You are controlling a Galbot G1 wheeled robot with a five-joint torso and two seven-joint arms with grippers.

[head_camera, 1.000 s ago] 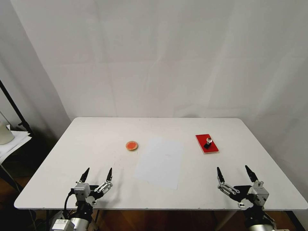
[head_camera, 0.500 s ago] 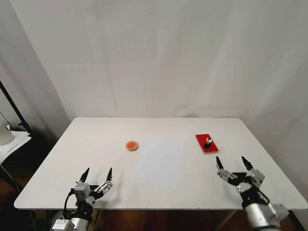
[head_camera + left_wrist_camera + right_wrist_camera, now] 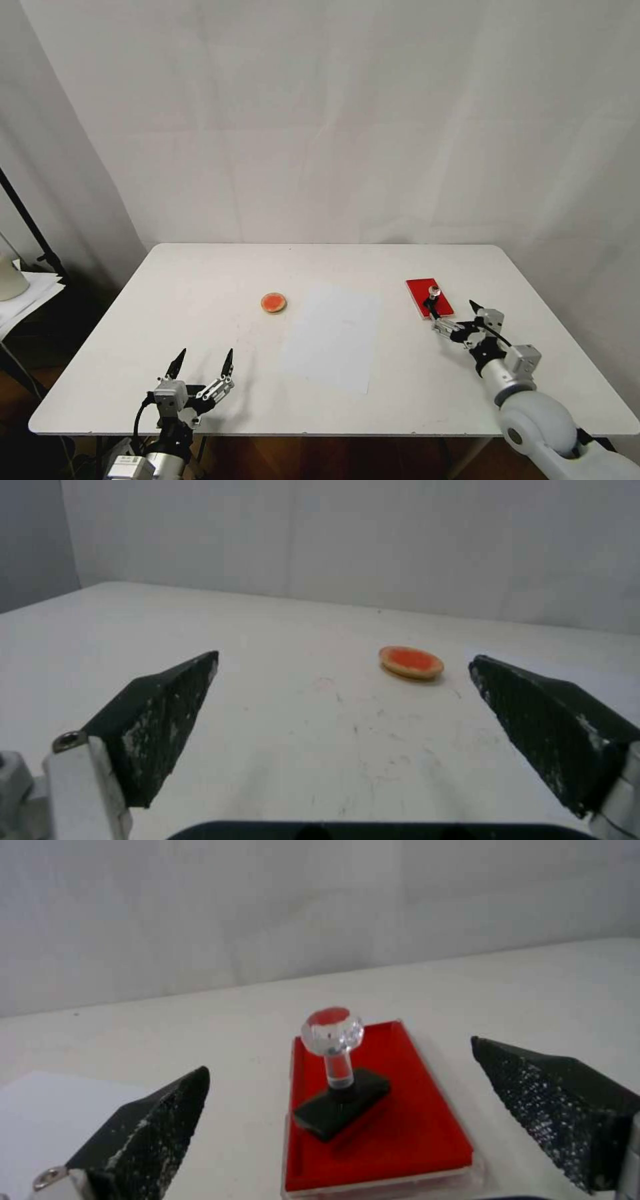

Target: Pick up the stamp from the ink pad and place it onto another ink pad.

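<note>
Right gripper [image 3: 340,1075]: jaws spread wide, both dark textured fingertips [image 3: 143,1130] in the foreground, nothing held between them. Ink pad [image 3: 400,1130]: red rectangular surface in a thin clear-edged tray, lying flat on the white table [image 3: 533,980], centred between the fingertips and beyond them. Stamp [image 3: 337,1080]: stands upright on the ink pad, black block base set at an angle to the pad's edges, clear stem and faceted clear knob above. Sheet of white paper [image 3: 53,1110]: flat on the table, beside the pad.
</note>
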